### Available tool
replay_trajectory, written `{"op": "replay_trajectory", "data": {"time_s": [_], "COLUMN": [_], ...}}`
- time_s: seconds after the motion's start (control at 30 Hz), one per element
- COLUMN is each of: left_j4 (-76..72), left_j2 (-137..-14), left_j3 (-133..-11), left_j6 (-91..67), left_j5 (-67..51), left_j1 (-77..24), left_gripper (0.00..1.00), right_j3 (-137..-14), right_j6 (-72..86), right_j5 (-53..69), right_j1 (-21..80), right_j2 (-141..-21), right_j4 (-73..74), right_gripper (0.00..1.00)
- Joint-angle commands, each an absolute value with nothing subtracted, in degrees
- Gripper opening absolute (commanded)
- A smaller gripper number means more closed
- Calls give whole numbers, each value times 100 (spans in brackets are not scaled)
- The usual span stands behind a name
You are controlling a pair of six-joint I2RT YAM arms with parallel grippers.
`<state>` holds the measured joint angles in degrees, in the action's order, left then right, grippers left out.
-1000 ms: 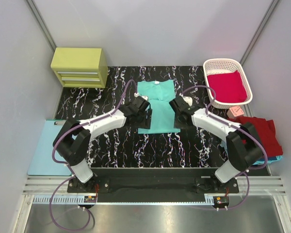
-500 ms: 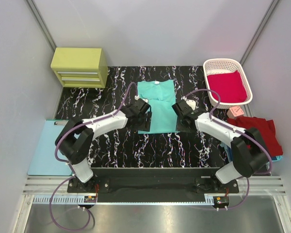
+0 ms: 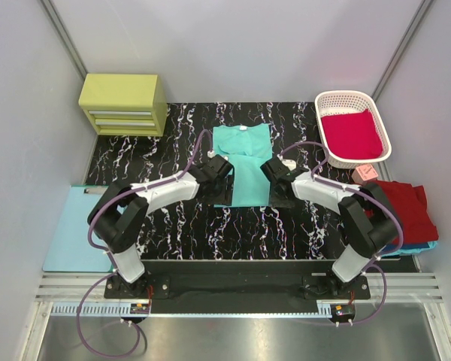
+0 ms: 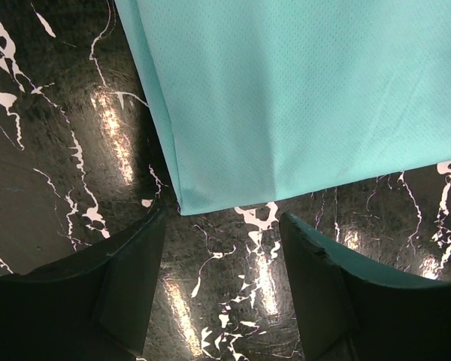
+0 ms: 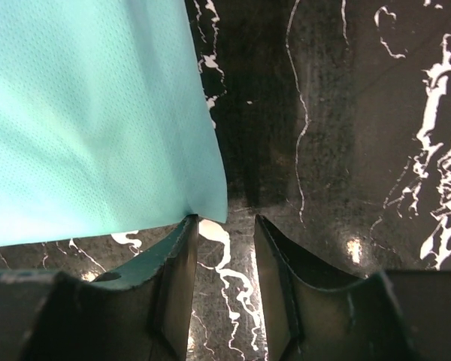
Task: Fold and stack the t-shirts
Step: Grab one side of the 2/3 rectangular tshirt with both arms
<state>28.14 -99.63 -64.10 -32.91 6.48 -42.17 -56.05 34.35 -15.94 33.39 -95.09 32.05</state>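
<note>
A mint-teal t-shirt [image 3: 244,154] lies flat, folded into a long strip, in the middle of the black marbled table [image 3: 173,226]. My left gripper [image 3: 223,192] hangs low over its near left corner. It is open, and that corner of the mint-teal t-shirt [image 4: 286,98] lies just ahead of the gripper [image 4: 224,226]. My right gripper [image 5: 225,222] is open with a narrower gap at the near right corner [image 5: 98,113], its left finger [image 5: 182,248] touching the hem. Neither holds cloth. A crimson t-shirt [image 3: 351,134] fills the basket. A dark red t-shirt [image 3: 406,210] lies on a blue one [image 3: 425,246] at the right.
The white lattice basket [image 3: 329,101] stands at the back right, with a small pink object [image 3: 366,172] in front of it. A yellow-green drawer box [image 3: 122,103] sits at the back left. A pale blue clipboard [image 3: 71,233] lies at the table's left edge.
Both grippers have moved lower at the mint-teal shirt's near corners. The shirt itself has not shifted.
</note>
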Motion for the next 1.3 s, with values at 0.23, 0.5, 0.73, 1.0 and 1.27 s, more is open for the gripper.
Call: {"op": "replay_trajectory", "data": {"time_s": [0.23, 0.5, 0.73, 1.0, 1.27], "left_j4": [2628, 2637, 2637, 2742, 2716], "left_j2": [-10204, -10257, -10117, -10247, -10485], "left_j3": [-6442, -6416, -6354, -6653, -6487], "left_j6": [-3428, -3437, -3515, -3401, -3472], "left_j5": [624, 562, 782, 976, 905], "left_j1": [-4254, -4254, -4254, -4236, -4236], "left_gripper": [66, 62, 61, 59, 46], "right_j3": [-5722, -5731, -5572, -5590, -5493], "right_j6": [3340, 3331, 3357, 3349, 3358], "right_j5": [-1573, -1424, -1406, -1406, -1397], "right_j1": [3349, 3357, 3357, 3357, 3357], "right_j2": [-9896, -9949, -9835, -9800, -9782], "right_j4": [2786, 2777, 2777, 2777, 2795], "right_gripper": [45, 40, 38, 27, 12]}}
